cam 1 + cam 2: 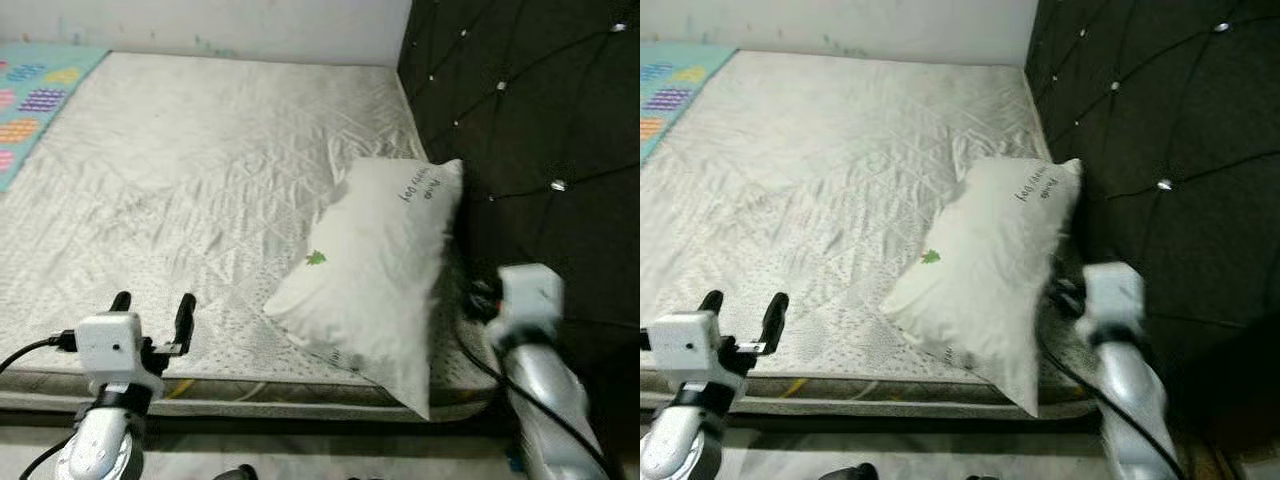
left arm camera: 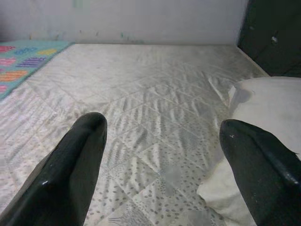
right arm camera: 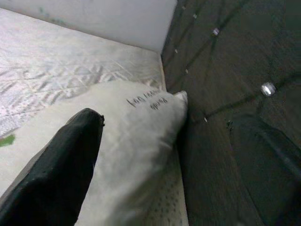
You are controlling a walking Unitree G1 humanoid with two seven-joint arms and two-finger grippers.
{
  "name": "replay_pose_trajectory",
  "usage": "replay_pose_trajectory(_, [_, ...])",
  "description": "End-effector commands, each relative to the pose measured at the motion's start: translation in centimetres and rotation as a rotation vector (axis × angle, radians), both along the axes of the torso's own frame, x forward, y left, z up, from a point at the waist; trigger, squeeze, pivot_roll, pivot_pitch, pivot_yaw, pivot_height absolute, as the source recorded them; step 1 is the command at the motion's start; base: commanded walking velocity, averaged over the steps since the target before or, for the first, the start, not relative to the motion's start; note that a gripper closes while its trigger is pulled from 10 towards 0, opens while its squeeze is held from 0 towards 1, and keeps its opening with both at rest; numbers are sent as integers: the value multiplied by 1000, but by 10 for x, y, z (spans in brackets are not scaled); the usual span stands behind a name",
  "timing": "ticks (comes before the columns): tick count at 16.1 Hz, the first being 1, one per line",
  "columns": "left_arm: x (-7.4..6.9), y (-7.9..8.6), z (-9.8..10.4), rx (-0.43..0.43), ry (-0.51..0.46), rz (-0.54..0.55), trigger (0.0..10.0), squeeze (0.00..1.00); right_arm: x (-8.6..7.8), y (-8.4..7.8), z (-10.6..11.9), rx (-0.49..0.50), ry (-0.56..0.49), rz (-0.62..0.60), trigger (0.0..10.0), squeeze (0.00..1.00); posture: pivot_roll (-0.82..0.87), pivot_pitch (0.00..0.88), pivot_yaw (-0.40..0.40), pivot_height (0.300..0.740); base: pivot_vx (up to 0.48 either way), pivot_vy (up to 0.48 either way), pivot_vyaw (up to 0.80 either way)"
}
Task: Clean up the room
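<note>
Quilted grey-white fabric covered the mattress point(image 1: 200, 170), and a corner of a pastel play mat point(image 1: 35, 95) with coloured blocks lay at its far left. I had the left gripper point(image 1: 153, 320) held up over the near edge of the bed, its 2 black fingers point(image 2: 70, 169) spread apart and closed on nothing; from its wrist view they framed bare mattress, with the pillow just entering on 1 side. I judged that arm was simply waiting, clear of the work.

Further right lay the white pillow point(image 1: 385, 270) (small green motif and some handwritten-style lettering on its cover). It sat crooked, 1 end pushed up against the dark tufted headboard point(image 1: 540, 130), the other end hanging off the near edge of the mattress. That skewed lie was probably why it counted as mess.

At far right I held the right gripper point(image 3: 164, 155) beside the pillow's headboard end. Its wrist view showed the fingers apart, 1 against the pillow's cover and the other, blurred, over by the headboard, so nothing was gripped yet.
</note>
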State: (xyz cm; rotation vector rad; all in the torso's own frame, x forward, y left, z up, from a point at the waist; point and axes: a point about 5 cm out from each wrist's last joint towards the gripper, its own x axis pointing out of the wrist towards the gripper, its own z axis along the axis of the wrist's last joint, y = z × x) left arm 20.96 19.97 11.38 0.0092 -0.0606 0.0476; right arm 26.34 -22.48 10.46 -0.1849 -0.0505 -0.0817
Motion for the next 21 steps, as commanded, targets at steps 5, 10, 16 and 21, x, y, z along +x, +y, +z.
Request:
replay_pose_trajectory(5, [16, -7, 3, -8, -24, -39, 10000, 0, -31, -28, 0, -64, 59, 32, 10000, 0, -42, 57, -3, 740, 0, 0, 0])
replay_pose_trajectory(10, [3, -9, -7, -22, 16, -28, 10000, 0, -31, -45, 5, -20, 82, -23, 10000, 0, -38, 76, -13, 740, 0, 0, 0])
replay_pose_trajectory(16, [2, 12, 2, 25, -3, 5, 10000, 0, 21, 17, 48, -1, -96, 131, 10000, 0, 4, 93, -23, 740, 0, 0, 0])
replay_pose_trajectory(21, [9, -1, 6, 2, -18, -46, 10000, 0, 66, 42, 74, -53, -166, 206, 10000, 0, 17, 108, -5, 740, 0, 0, 0])
